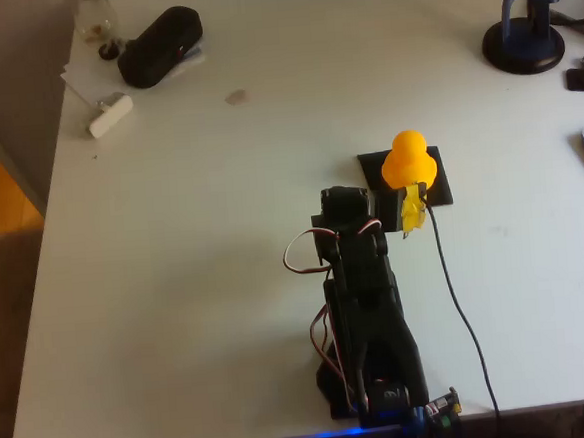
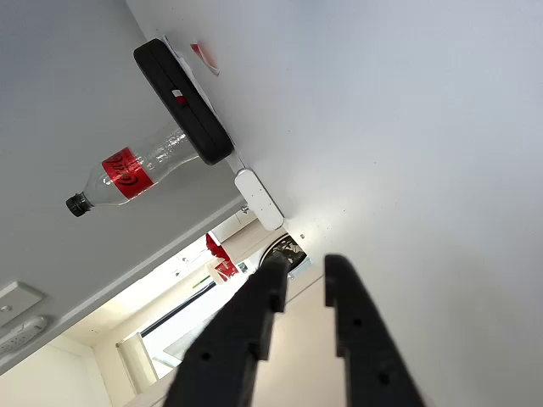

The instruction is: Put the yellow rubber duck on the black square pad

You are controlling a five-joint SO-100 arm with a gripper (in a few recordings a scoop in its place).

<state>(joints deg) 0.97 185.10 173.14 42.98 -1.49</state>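
We count one yellow rubber duck (image 1: pixel 409 161) and one black square pad (image 1: pixel 440 181) in the overhead view. The duck stands on the pad, right of the bench's middle, its round head toward the far side. It covers much of the pad, so that black shows mostly at the left far corner and along the right and near edges.

One black arm (image 1: pixel 363 304) lies along the near middle of the bench (image 1: pixel 196 276), reaching from the near edge toward the pad. Its tool (image 1: pixel 412 209) sits by the pad's near left corner, and a dark block with a yellow tape patch sits just beside the duck's near side; from above we cannot tell whether it touches the duck. In the wrist view the tool (image 2: pixel 303 275) has its two dark fingers (image 2: pixel 254 318) slightly apart, with a narrow gap and nothing between them.

At the far left corner we count one black pouch (image 1: pixel 160 46), one small white block (image 1: pixel 110 114) just near of it, some papers (image 1: pixel 82 78) under them, and one clear bottle (image 2: pixel 127 170) with a red label. One dark blue stand (image 1: pixel 525 42) sits at the far right. One black cable (image 1: pixel 459 308) runs from the taped block to the near edge.

The bench is open and bare across most of its left half and middle, with one faint brown stain (image 1: pixel 235 98) there. Room is also free right of the pad, up to the objects at the right edge.
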